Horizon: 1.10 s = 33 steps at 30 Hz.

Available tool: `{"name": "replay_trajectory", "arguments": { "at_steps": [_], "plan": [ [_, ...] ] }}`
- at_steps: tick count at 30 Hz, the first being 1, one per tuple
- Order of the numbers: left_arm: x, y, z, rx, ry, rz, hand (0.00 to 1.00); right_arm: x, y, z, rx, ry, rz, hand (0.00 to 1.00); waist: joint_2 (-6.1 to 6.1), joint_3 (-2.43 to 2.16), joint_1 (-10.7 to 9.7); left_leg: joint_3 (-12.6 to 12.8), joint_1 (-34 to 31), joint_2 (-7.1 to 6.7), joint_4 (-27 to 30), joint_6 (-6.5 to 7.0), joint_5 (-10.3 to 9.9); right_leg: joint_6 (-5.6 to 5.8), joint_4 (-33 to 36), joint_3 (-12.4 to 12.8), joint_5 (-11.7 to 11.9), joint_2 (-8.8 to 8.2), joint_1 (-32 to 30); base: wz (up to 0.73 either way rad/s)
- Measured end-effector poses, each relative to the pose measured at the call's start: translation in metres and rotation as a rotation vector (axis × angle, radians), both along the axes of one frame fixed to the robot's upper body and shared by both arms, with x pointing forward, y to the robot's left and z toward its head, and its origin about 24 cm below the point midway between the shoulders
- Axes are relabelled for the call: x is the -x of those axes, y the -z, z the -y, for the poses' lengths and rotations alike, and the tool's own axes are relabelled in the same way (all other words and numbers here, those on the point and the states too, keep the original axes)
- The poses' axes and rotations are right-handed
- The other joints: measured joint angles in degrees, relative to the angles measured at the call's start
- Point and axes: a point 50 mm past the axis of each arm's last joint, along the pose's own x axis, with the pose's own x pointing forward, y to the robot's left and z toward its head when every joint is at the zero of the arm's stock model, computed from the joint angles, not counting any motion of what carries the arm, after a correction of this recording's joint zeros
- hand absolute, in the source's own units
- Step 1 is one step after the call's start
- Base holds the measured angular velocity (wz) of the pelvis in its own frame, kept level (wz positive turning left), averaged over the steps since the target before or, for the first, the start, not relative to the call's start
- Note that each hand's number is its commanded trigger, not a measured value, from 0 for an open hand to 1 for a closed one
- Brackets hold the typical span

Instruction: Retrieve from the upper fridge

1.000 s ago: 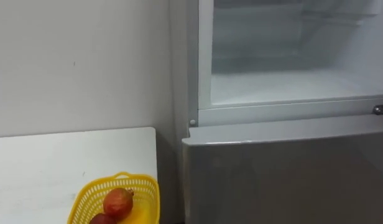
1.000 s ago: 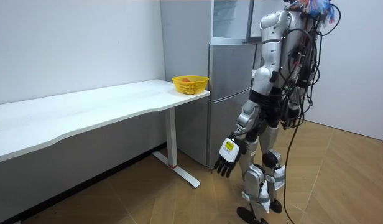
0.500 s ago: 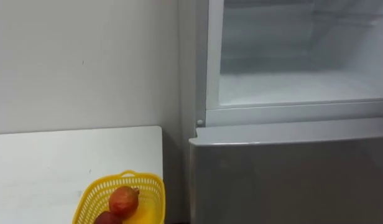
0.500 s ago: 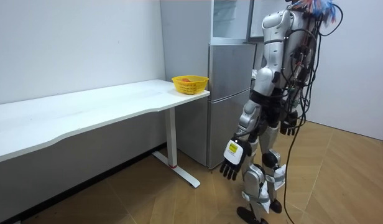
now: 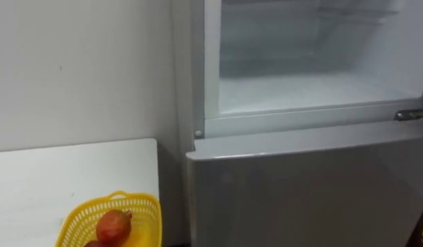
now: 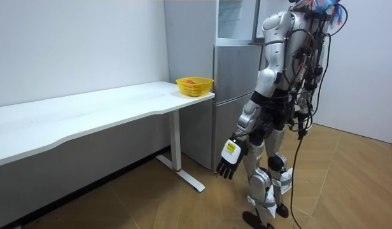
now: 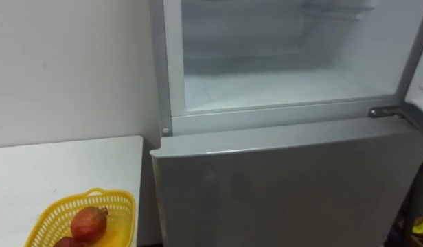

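a plain white wall (image 6: 81, 51) runs behind a long white tabletop (image 6: 88, 114), which stands on a white leg (image 6: 176, 143) with a flat foot. a grey fridge (image 6: 231, 95) stands just beside the tabletop's far end. the floor (image 6: 349, 184) is light brown wood boards. another pale wall (image 6: 368, 76) closes the room view's right. the light is even and soft.

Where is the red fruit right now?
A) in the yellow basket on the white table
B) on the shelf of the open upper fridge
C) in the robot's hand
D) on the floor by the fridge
A: the red fruit lies inside the yellow basket, which stands on the white table just left of the fridge.
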Motion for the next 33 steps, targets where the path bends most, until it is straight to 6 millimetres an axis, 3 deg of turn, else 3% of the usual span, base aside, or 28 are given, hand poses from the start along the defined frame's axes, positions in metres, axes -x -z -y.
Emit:
{"name": "replay_trajectory", "arguments": {
  "at_steps": [3, 7, 9, 14, 18, 24, 33],
  "plan": [
    [-0.002, -0.002, -0.003, -0.019, -0.011, 0.028, 0.00, -0.012, -0.007, 0.013, 0.051, 0.102, 0.056, 0.00, -0.51, -0.31, -0.08, 0.50, -0.62, -0.31, 0.13, 0.03, 0.02, 0.00, 0.96, 0.31, -0.05, -0.03, -0.82, -0.06],
    [-0.004, -0.003, -0.005, -0.031, -0.026, 0.046, 0.00, -0.037, -0.024, 0.034, 0.126, 0.175, 0.169, 0.00, -0.56, -0.30, 0.15, 1.08, -0.30, -0.31, 0.14, 0.04, 0.03, 0.04, 1.68, 1.36, -0.07, 0.00, -0.97, -0.10],
    [-0.009, -0.005, -0.008, -0.042, -0.029, 0.073, 0.00, -0.059, -0.042, 0.049, 0.190, 0.185, 0.267, 0.00, -0.67, -0.21, 0.31, 1.66, -0.38, -0.18, 0.12, 0.05, 0.04, 0.02, 1.75, 2.58, -0.05, 0.14, -1.35, -0.09],
    [-0.010, -0.006, -0.010, -0.049, -0.030, 0.094, 0.00, -0.083, -0.070, 0.071, 0.312, 0.224, 0.388, 0.00, -1.25, -0.13, -0.06, 1.54, -0.56, -0.01, 0.07, 0.03, 0.03, -0.02, 1.57, 2.40, -0.03, 0.25, -1.62, 0.01],
    [-0.008, -0.007, -0.010, -0.041, -0.024, 0.099, 0.00, -0.094, -0.088, 0.081, 0.375, 0.227, 0.444, 0.00, -1.68, -0.20, -0.15, 1.20, -0.98, -0.11, -0.14, 0.03, 0.03, -0.08, 1.59, 2.37, -0.14, 0.26, -2.19, 0.00],
    [-0.007, -0.007, -0.011, -0.039, -0.009, 0.104, 0.00, -0.127, -0.127, 0.093, 0.492, 0.198, 0.625, 0.00, -1.56, -0.17, -0.38, 1.41, -1.44, -0.14, 0.17, 0.03, 0.06, -0.12, 1.68, 2.52, -0.06, 0.37, -2.48, -0.02],
    [-0.002, -0.007, -0.010, -0.046, -0.010, 0.105, 0.00, -0.148, -0.180, 0.102, 0.633, 0.115, 0.812, 0.00, -1.35, -0.01, -0.27, 1.61, -1.52, -0.08, 0.11, 0.02, 0.07, -0.12, 1.67, 2.54, -0.06, 0.36, -2.55, 0.00]
  ]
}}
